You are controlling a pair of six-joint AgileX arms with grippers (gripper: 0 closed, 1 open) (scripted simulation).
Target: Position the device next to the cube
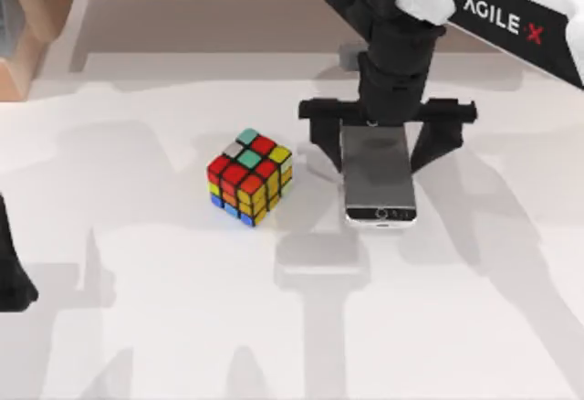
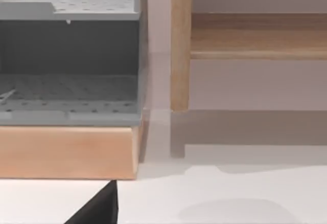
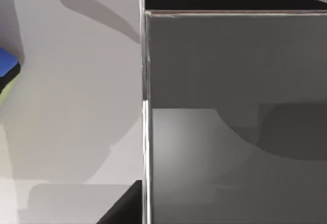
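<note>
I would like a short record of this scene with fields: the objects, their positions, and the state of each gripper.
device: flat dark grey smartphone with silver rim, held above the white table, right of the cube, apart from it
cube: small multicoloured puzzle cube with black edges, near the table's middle
right gripper: over the smartphone's far end, fingers closed on either side, holding it
left arm: parked at the table's left edge
</note>
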